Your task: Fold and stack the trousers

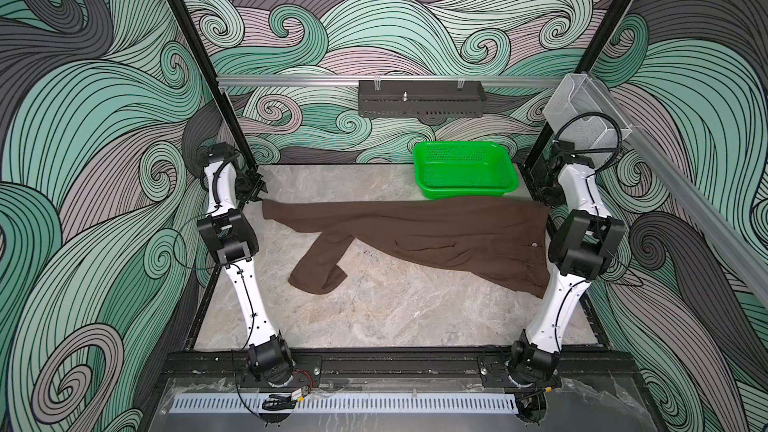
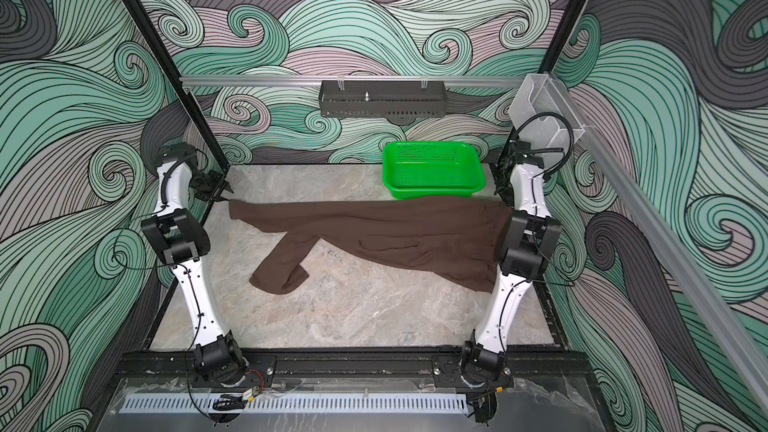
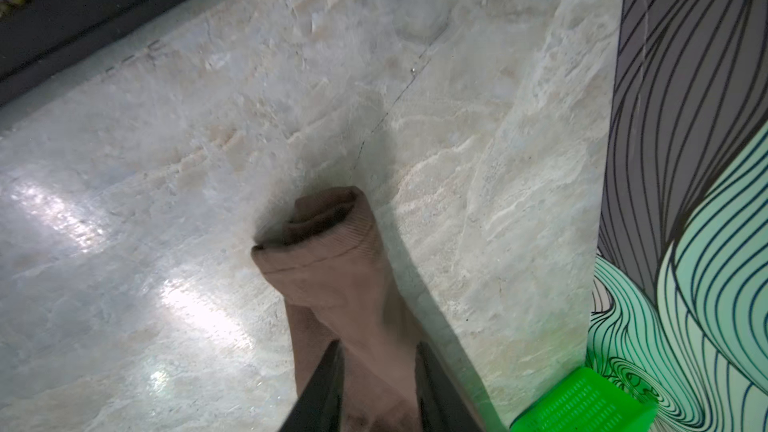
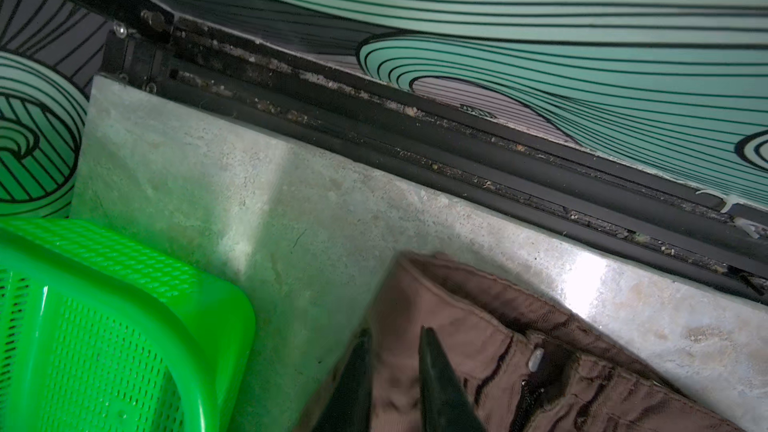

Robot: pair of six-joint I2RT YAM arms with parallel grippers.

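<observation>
Spreading looks like the step in hand: the trousers (image 1: pixel 415 230) lie across the middle of the counter (image 1: pixel 374 317) in both top views. The waist is at the right edge, one leg runs straight to the left, and the other leg strays down to a crumpled cuff at lower centre. The green basket (image 1: pixel 465 191) sits just above them, upper right.

The left tool (image 3: pixel 379 344) straddles the straight leg's cuff and the right tool (image 4: pixel 395 332) straddles a waistband corner. Both have jaws parted and seem to have let the cloth go rather than pinching it.

Each arm rises from the bottom of the frame, elbow bent, wrist tipped low at a far corner.

Next, I judge, the stray leg needs lifting onto its partner before any fold.
</observation>
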